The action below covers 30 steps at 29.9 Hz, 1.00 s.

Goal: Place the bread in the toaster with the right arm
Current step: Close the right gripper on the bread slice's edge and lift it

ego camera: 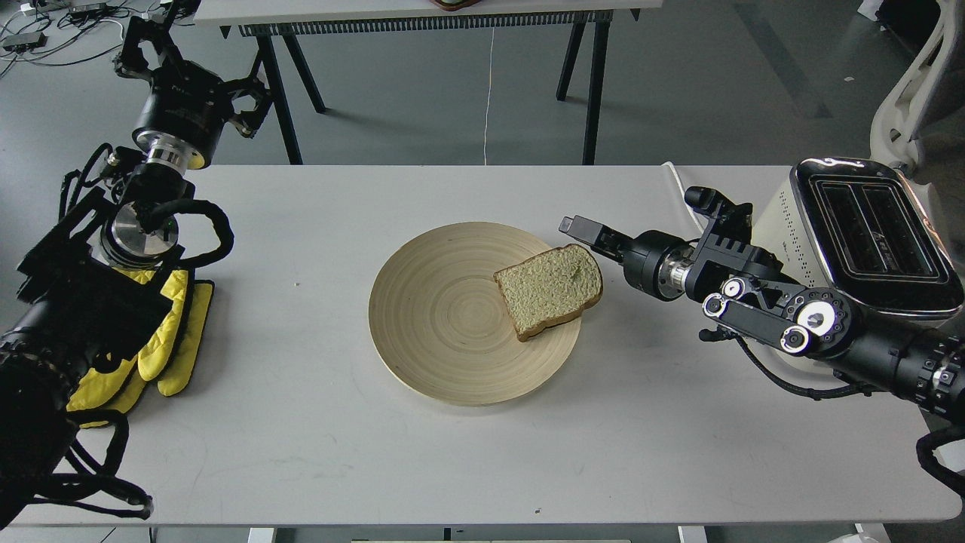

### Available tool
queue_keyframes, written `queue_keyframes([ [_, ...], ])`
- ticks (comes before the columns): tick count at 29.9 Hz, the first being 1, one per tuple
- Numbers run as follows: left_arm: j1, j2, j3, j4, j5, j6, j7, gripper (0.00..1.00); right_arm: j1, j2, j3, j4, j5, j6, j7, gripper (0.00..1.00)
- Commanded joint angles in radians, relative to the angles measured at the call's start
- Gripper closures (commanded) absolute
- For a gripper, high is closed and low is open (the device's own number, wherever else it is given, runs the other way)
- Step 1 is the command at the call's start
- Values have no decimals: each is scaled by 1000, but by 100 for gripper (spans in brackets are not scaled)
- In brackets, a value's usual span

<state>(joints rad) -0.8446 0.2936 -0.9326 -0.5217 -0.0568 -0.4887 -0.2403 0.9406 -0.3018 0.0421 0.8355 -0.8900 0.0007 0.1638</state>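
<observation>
Jaws of right gripper (577, 225): cannot tell if spread, hovering just beside bread (550, 290), lying on plate (422, 332). Toaster (867, 234) standing on tabletop (301, 452). Left gripper (143, 45): I cannot tell.

Right arm (791, 302) extends leftward, its right gripper (584, 228) narrow, finger separation indistinct. Left gripper (154, 38) is raised, fingers unresolved.

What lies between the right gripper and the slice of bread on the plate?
In the head view, nothing lies between them: the right gripper is just beside the bread, by its top right crust, with only a small bit of bare table between.
</observation>
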Motion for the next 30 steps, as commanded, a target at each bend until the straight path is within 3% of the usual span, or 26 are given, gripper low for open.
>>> queue_keyframes([
  [1, -1, -1, 0, -1, 0, 0, 1, 0, -19, 0, -1, 7, 0, 1, -4, 18],
  [6, 1, -1, 0, -1, 0, 0, 1, 0, -17, 0, -1, 8, 6, 2, -24, 34],
  [15, -1, -1, 0, -1, 0, 0, 0, 0, -11, -3, 1, 10, 8, 45, -47, 81],
  [30, -1, -1, 0, -1, -1, 0, -2, 0, 35, -56, 22, 36, 11, 51, -67, 100],
])
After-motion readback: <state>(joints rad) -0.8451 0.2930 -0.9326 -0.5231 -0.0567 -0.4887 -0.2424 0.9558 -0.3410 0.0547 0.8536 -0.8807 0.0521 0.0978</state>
